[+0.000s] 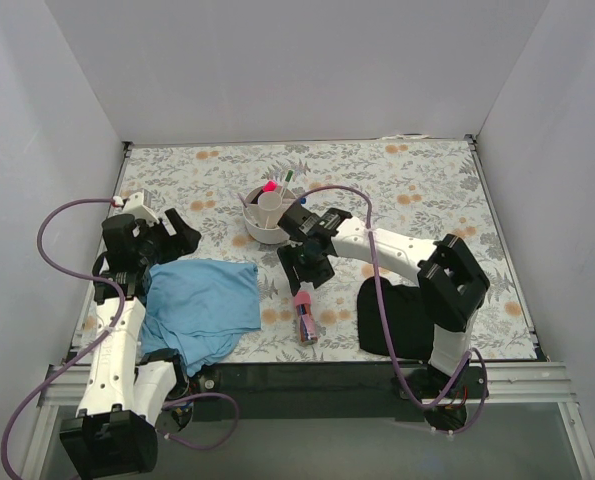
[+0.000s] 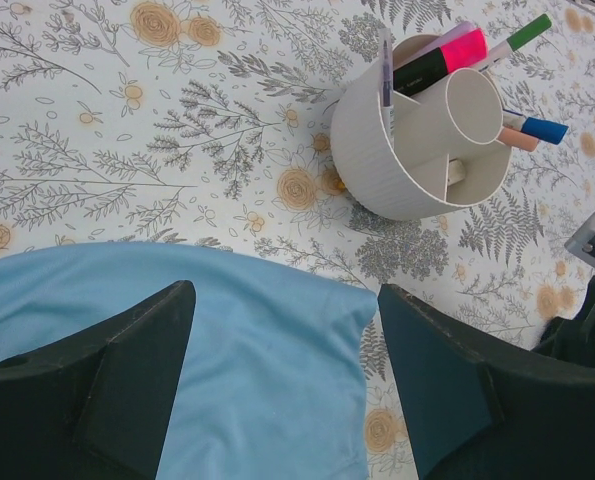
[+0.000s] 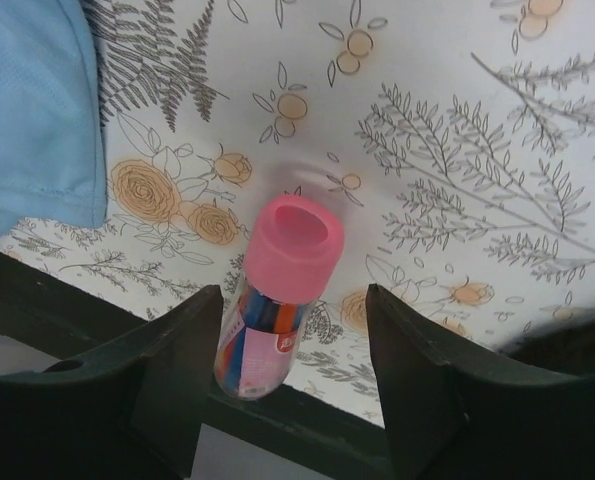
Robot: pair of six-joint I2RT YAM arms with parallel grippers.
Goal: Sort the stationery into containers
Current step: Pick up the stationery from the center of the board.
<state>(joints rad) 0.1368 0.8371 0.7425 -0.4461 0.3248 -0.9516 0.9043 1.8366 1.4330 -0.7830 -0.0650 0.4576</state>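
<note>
Right gripper (image 3: 292, 295) spread astride the stubby pink tube (image 3: 273, 310). I judge the tube light, rigid and apt to roll; I would pinch its labelled body, not the cap.

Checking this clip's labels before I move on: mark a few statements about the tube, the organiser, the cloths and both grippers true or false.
1. The pink-capped tube is outside the white organiser. True.
2. The organiser is empty. False: it holds pens and a pink highlighter.
3. The left gripper is shut on a pen. False: it is open with nothing between its fingers, over the blue cloth.
4. The right gripper is open, with the tube between its fingers. True.
5. The black cloth lies apart from the organiser. True.
</note>
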